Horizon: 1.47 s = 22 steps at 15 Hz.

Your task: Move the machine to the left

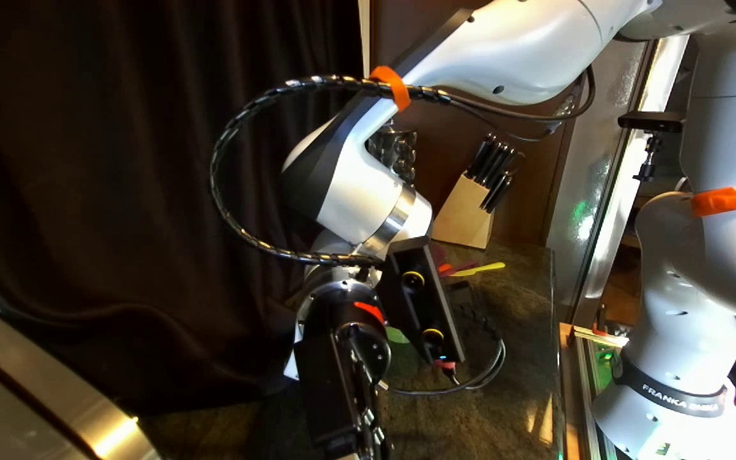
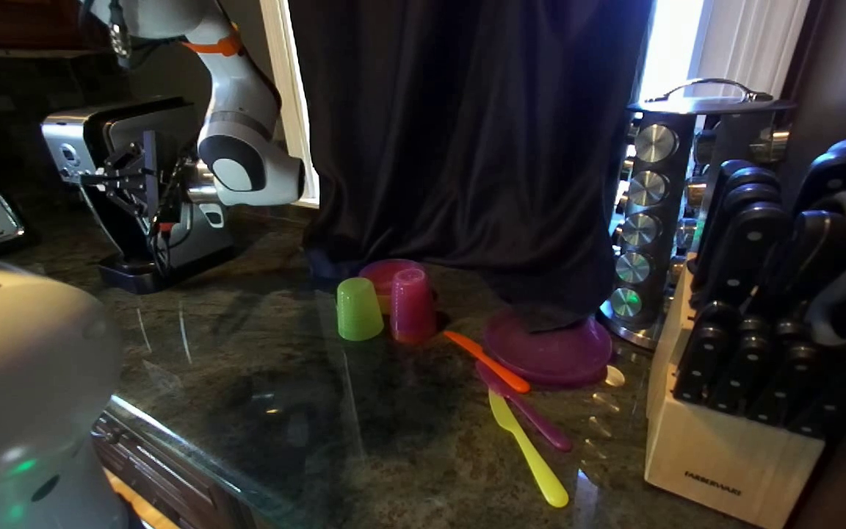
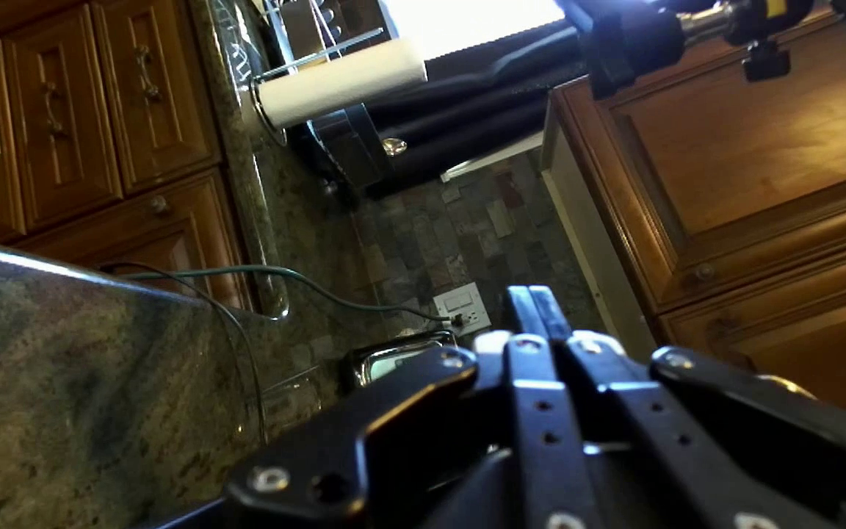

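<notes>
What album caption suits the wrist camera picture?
The robot's fingers, closed, with a paper-towel roll, wall outlet and wooden cabinets beyond.

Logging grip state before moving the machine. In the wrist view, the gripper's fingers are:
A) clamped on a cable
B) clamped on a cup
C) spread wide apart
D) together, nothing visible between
D: in the wrist view, the gripper shows its two fingers side by side, with no object between them.

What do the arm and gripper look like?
Arm: glossy white, rounded segments, dark trim, orange bands, black base band lettered FRANKA. Black, spiral-wrapped cable loops off it. Black wrist camera, yellow-ringed lenses. Gripper: black linkages, silver screws.
</notes>
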Available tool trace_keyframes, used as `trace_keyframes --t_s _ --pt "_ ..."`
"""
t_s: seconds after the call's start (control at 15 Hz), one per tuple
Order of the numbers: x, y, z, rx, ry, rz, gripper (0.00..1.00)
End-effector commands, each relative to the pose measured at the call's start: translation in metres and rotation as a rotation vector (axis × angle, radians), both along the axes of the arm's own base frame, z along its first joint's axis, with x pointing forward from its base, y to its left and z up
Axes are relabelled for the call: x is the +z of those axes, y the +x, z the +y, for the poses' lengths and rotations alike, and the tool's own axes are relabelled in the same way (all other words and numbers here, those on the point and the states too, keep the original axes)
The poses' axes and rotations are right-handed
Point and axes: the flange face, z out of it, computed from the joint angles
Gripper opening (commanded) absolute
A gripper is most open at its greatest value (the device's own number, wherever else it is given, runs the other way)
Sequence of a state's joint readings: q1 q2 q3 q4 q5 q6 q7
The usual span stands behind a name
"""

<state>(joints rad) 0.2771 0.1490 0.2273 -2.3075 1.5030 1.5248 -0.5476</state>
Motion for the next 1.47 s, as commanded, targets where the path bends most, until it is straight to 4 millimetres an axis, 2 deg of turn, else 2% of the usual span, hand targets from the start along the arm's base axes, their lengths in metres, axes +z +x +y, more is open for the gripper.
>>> trace_keyframes --t_s 0.0,0.13,0.73,1.13,1.4 --pt "0.005 -0.003 0.0 0.005 -0.002 -0.006 0.01" --pt "0.01 -0.006 -0.001 0.007 -0.005 -0.011 0.0" --pt "0.016 -0.05 0.031 -0.046 0.094 -0.058 0.0" --pt "0.015 -0.074 0.054 -0.11 0.148 -0.238 0.0" --pt "0.025 -0.074 0.057 -0.166 0.149 -0.376 0.0"
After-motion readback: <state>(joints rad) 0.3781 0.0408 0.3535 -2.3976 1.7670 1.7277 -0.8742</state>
